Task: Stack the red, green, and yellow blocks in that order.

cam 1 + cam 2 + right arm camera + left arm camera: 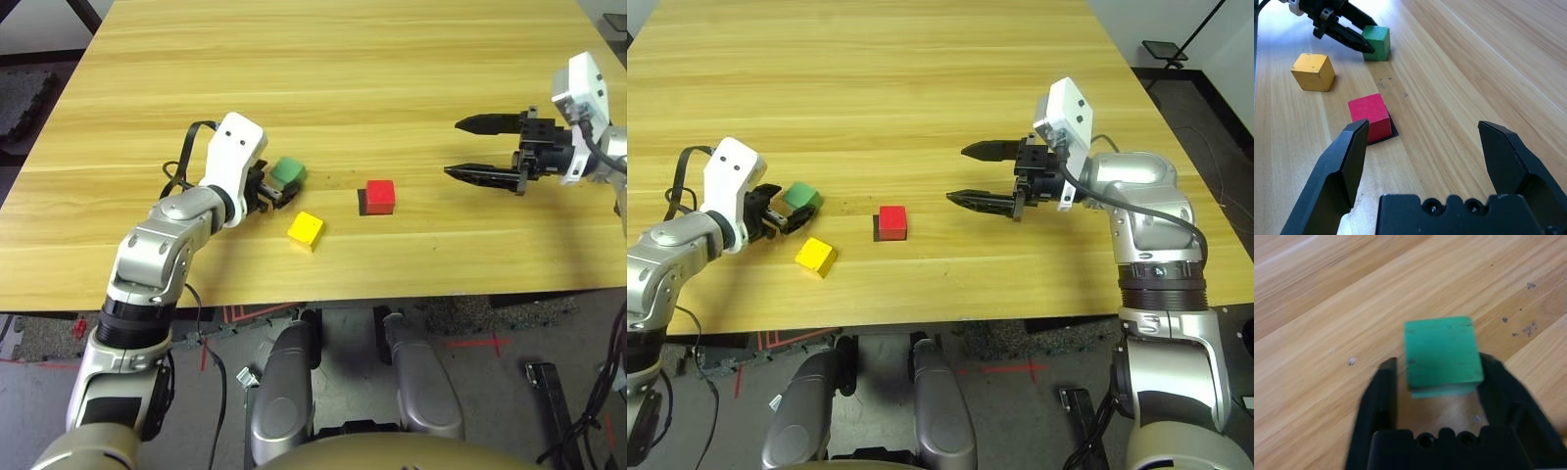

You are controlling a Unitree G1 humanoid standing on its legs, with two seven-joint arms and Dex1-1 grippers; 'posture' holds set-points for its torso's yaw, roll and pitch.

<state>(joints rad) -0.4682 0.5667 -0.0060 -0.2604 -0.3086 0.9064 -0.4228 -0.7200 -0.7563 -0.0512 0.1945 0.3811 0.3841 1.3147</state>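
Nothing stacked yet. Small matte green cube [1442, 355] is on the table between the closing jaws of L gripper [1439, 377]. Bright red cube [380, 196] sits on a flat black patch [1392, 132], yellow cube [305, 230] near it. R gripper [982, 175] is held spread, apart. Both placements are left.

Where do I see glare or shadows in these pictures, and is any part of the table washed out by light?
Right wrist view: strong glare whitens the table in the area beyond the yellow block. Left wrist view: a pale streak of reflected light crosses the wood, and the green block throws a soft shadow beneath itself. Left eye view: even light, no harsh shadows around the red block.
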